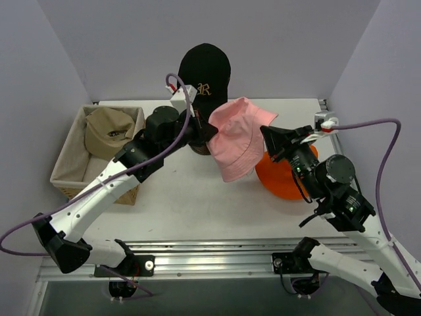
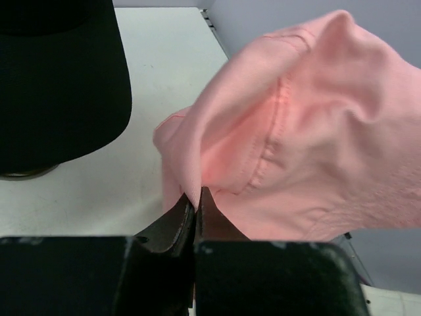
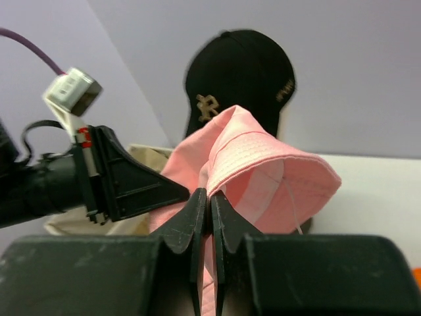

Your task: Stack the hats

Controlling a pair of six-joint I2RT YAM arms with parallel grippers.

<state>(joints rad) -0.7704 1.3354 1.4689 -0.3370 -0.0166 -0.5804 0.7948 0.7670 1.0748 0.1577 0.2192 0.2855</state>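
The pale pink hat [image 1: 238, 141] hangs in the air over the middle of the table, stretched between both grippers. My left gripper [image 1: 209, 131] is shut on the left side of its crown. At the opposite side my right gripper [image 1: 266, 135] is shut on the brim [image 3: 210, 192]. Behind the pink hat [image 3: 263, 164], the black cap [image 1: 205, 69] with a gold "R" sits high on its stand at the back. The bright orange hat [image 1: 283, 176] lies on the table under my right arm, partly hidden. The tan cap [image 1: 108, 128] rests in the basket at left.
A cloth-lined wicker basket [image 1: 66, 172] stands at the left edge of the table. Grey walls close in the back and both sides. A metal rail [image 1: 210, 253] runs along the near edge by the arm bases.
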